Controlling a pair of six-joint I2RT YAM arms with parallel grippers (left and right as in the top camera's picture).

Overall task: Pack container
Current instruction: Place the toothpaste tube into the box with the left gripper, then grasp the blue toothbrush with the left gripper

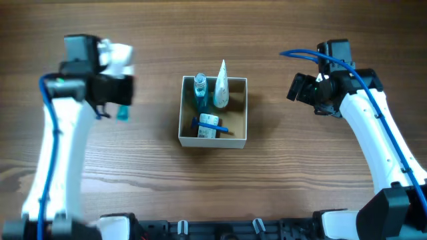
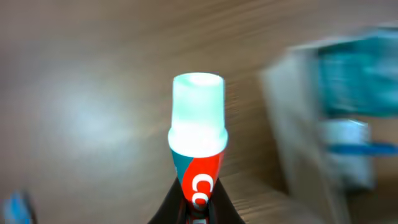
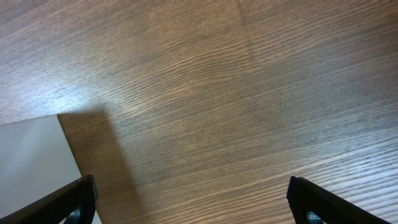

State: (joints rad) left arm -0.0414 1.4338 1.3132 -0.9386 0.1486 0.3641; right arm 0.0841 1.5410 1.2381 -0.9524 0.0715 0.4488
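The container (image 1: 240, 110), a square white-walled box with a tan inside, stands at the table's middle. It holds a blue bottle (image 1: 200, 90), a white tube (image 1: 221, 85) leaning on the back wall, and a small white item with a blue stick (image 1: 209, 127). My left gripper (image 1: 119, 100) is left of the box, shut on a red and teal toothpaste tube (image 2: 198, 134) with a pale cap, held above the wood. The box shows blurred at the right of the left wrist view (image 2: 298, 124). My right gripper (image 3: 193, 205) is open and empty over bare wood, right of the box.
The table (image 1: 300, 173) is brown wood. A white box wall (image 3: 31, 155) shows at the lower left of the right wrist view. Dark clamps line the front edge (image 1: 220, 227).
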